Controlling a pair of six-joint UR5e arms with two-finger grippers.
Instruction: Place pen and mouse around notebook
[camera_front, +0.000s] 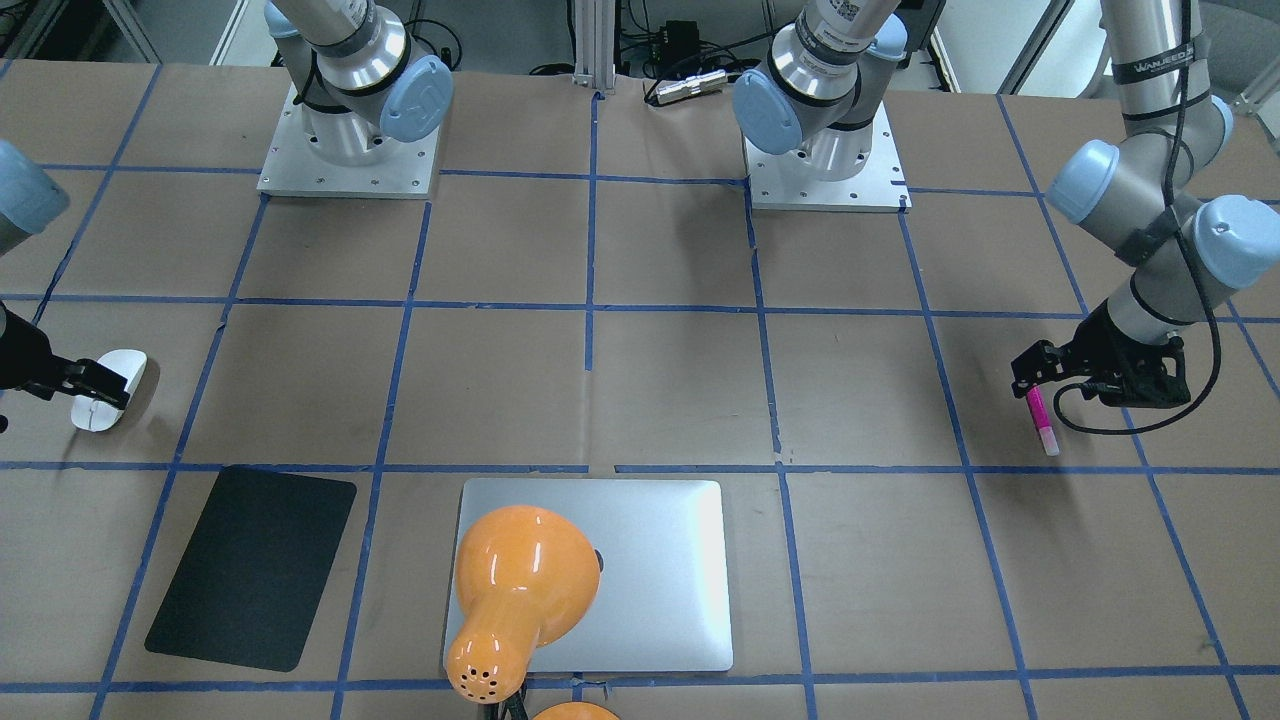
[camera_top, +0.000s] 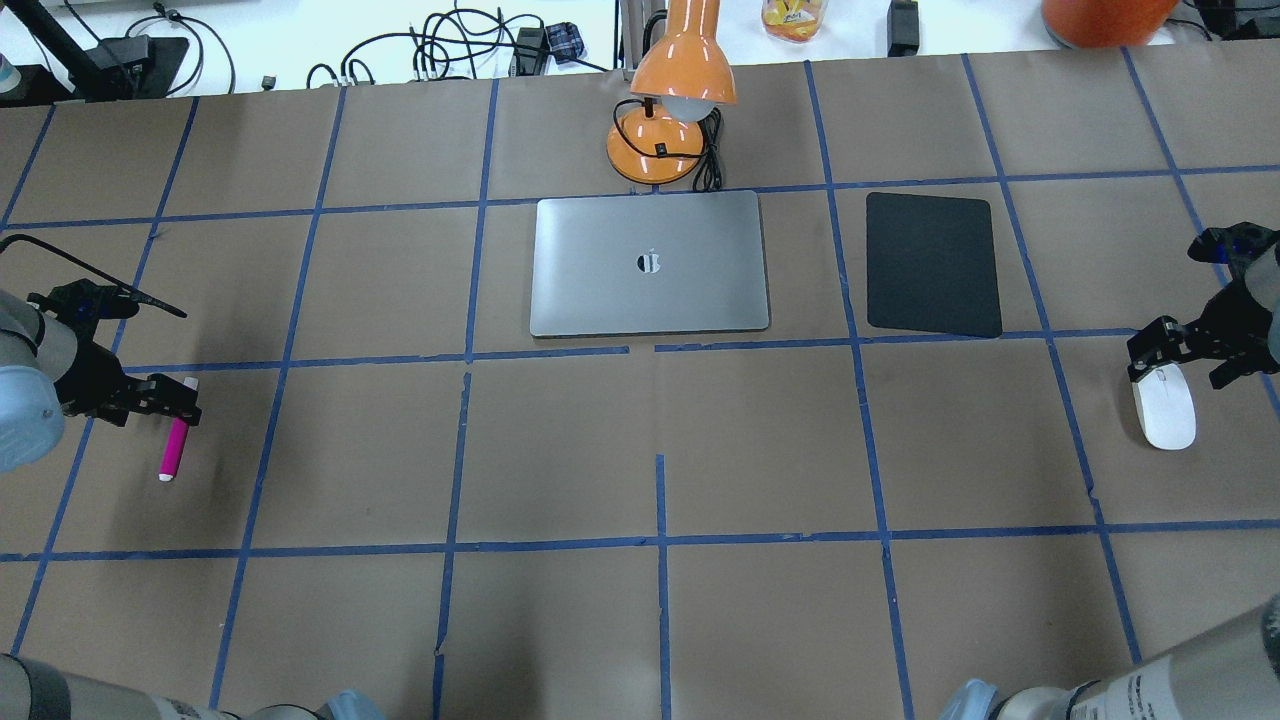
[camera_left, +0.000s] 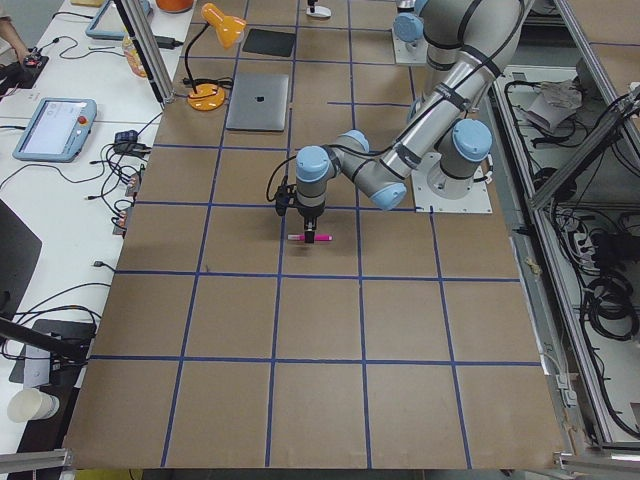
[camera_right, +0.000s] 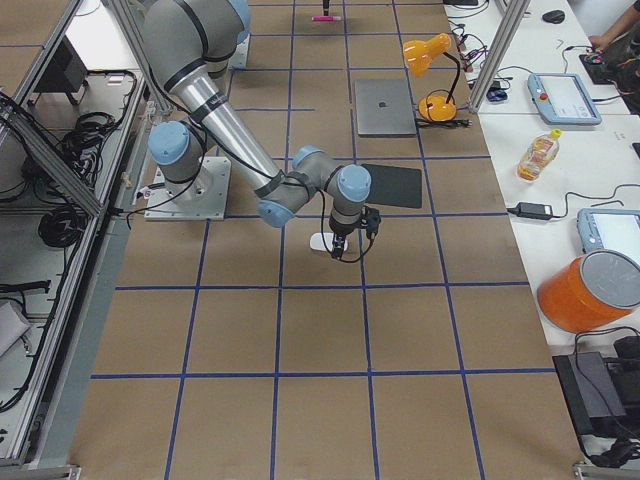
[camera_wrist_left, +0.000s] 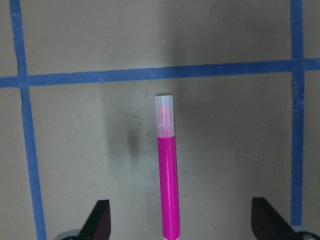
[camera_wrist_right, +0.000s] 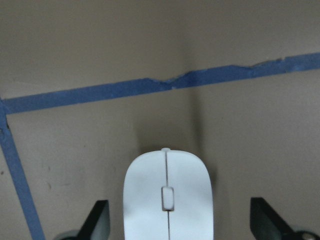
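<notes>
The magenta pen (camera_top: 174, 447) lies on the table at the robot's far left, pale cap pointing away from the wrist. My left gripper (camera_top: 168, 398) is over its rear end, open. In the left wrist view the pen (camera_wrist_left: 168, 190) runs between the two widely spread fingers (camera_wrist_left: 101, 221) without touching them. The white mouse (camera_top: 1166, 407) sits at the far right. My right gripper (camera_top: 1190, 360) is open above its far end, and the mouse (camera_wrist_right: 167, 197) lies between the fingers (camera_wrist_right: 261, 220). The silver notebook (camera_top: 650, 262) lies at the middle back.
A black mat (camera_top: 932, 263) lies right of the notebook. An orange desk lamp (camera_top: 668, 100) stands behind the notebook, and its shade (camera_front: 520, 575) overhangs the notebook's corner in the front-facing view. Blue tape lines grid the brown table (camera_top: 660, 450).
</notes>
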